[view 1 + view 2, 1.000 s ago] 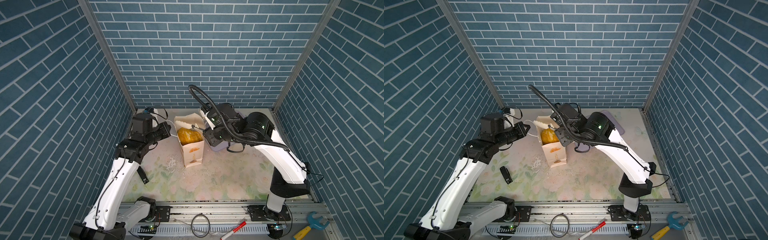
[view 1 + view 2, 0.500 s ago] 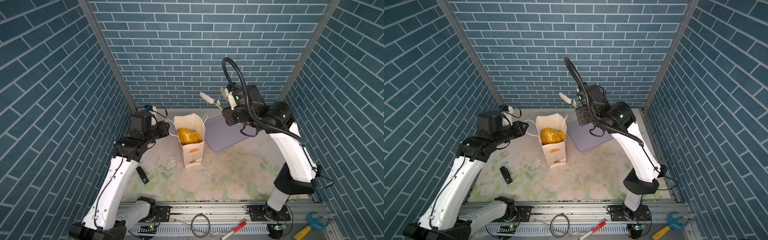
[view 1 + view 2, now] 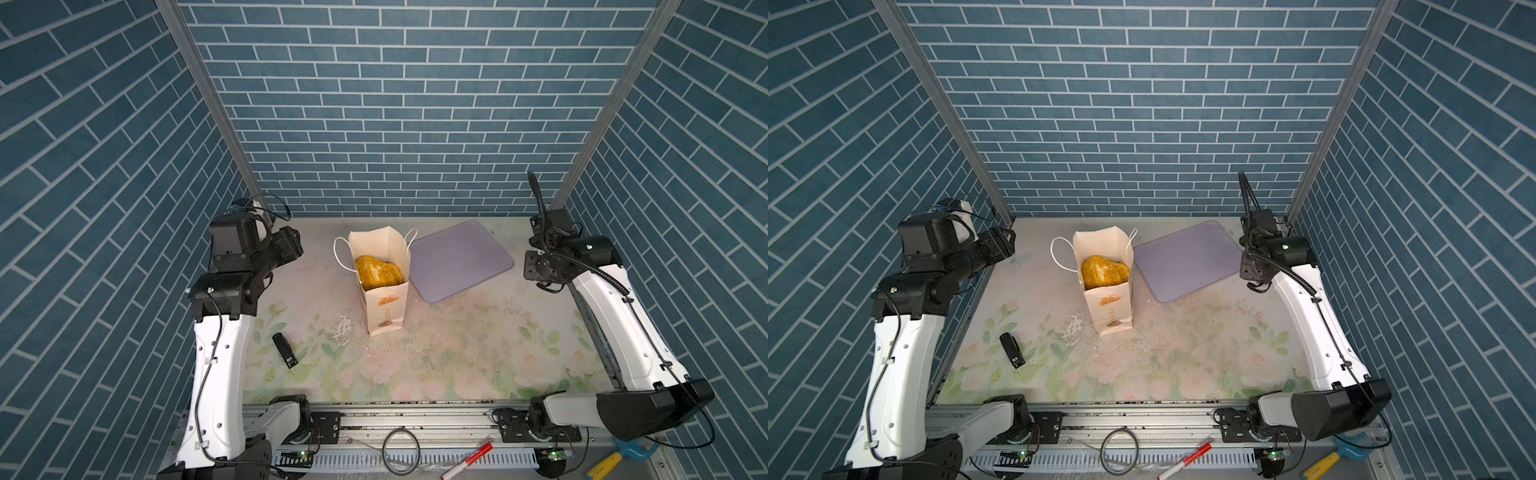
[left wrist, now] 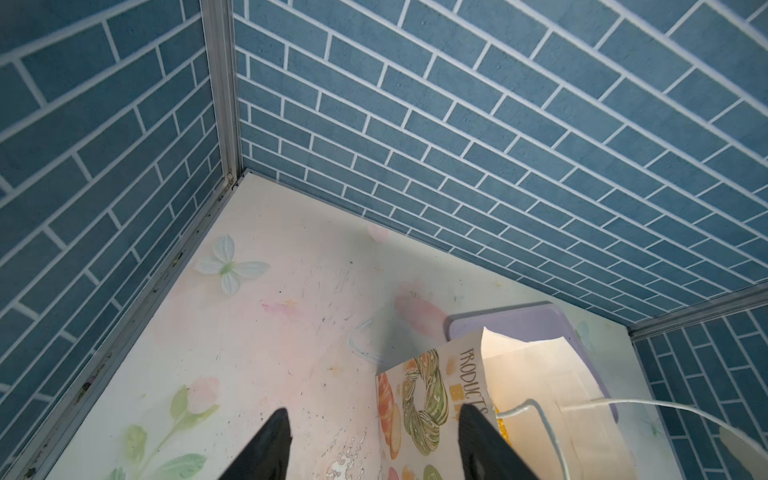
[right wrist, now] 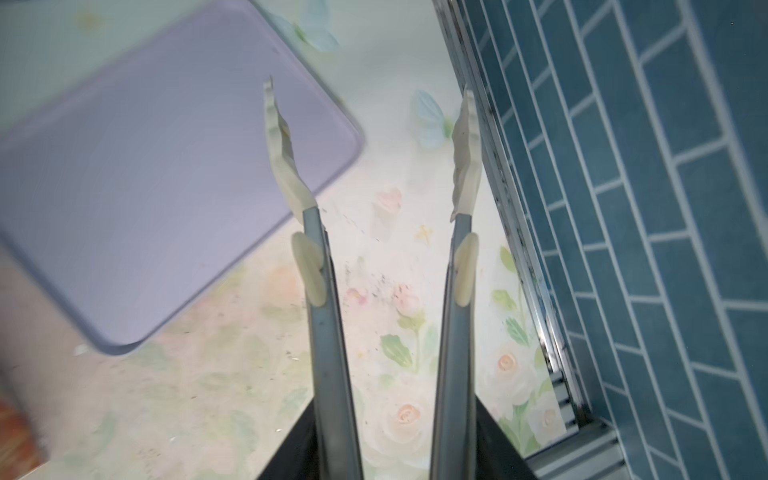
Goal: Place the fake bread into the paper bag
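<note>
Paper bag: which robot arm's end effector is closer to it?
Left. The left end effector sits open, close beside the paper bag; the right end effector, holding tongs, is beyond the purple tray.

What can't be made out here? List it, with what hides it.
Bread count: in both top views the paper bag's walls hide all but the top fake bread.
Right hand: behind its own wrist in both top views; the right wrist view's edge cuts its grip on the tongs.
Small black object on the table: too small to name.
</note>
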Robot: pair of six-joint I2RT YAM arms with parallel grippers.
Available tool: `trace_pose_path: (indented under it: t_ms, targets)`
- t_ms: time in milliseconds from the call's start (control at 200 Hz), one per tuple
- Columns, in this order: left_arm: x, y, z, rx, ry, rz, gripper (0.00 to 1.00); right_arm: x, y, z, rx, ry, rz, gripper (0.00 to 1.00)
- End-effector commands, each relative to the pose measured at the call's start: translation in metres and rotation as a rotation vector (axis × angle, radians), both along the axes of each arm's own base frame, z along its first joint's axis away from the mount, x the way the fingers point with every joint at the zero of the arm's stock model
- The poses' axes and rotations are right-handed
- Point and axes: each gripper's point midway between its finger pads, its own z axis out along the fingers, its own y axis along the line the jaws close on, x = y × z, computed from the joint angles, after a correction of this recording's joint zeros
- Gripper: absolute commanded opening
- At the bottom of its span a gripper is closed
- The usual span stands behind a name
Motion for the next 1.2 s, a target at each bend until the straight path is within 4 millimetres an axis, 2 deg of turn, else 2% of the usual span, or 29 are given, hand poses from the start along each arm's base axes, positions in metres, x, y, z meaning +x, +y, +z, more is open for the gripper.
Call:
trace_pose_path:
  t_ms: [0,85,255,520,720,780,870,880,895,935,1055,1195]
  targets:
    - [0.002,0.003,-0.018,0.031,0.034,-0.009,0.66,-0.006,-0.009,-0.050,0.078,0.040,-0.127,0.49]
    - [0.005,0.005,-0.027,0.034,0.052,-0.002,0.66,-0.009,-0.010,-0.089,0.099,0.090,-0.146,0.49]
    - [0.009,0.003,-0.029,0.023,0.056,-0.015,0.66,-0.006,-0.003,-0.138,0.127,0.154,-0.171,0.50]
    - [0.006,-0.002,-0.042,-0.022,0.071,-0.021,0.66,-0.005,0.021,-0.187,0.257,0.203,-0.216,0.52]
    - [0.004,-0.006,-0.052,-0.048,0.081,-0.034,0.66,0.003,0.044,-0.202,0.311,0.207,-0.183,0.56]
    - [0.002,-0.006,-0.055,-0.046,0.088,-0.036,0.66,0.001,0.043,-0.203,0.293,0.227,-0.189,0.61]
    - [-0.003,-0.004,-0.061,-0.030,0.090,-0.032,0.65,-0.005,0.030,-0.191,0.221,0.224,-0.214,0.71]
    - [-0.004,-0.004,-0.061,-0.027,0.087,-0.032,0.66,-0.006,0.029,-0.190,0.216,0.222,-0.215,0.74]
    - [-0.005,-0.003,-0.061,-0.019,0.084,-0.029,0.66,-0.007,0.027,-0.187,0.211,0.216,-0.217,0.85]
    - [-0.008,0.000,-0.067,-0.001,0.087,-0.017,0.66,-0.007,0.024,-0.178,0.202,0.188,-0.212,0.97]
    - [-0.013,0.014,-0.083,0.081,0.085,0.031,0.66,-0.002,0.015,-0.143,0.168,0.088,-0.183,0.99]
    - [-0.012,0.035,-0.114,0.203,0.049,0.107,0.66,0.025,-0.015,-0.102,0.052,-0.128,-0.154,0.99]
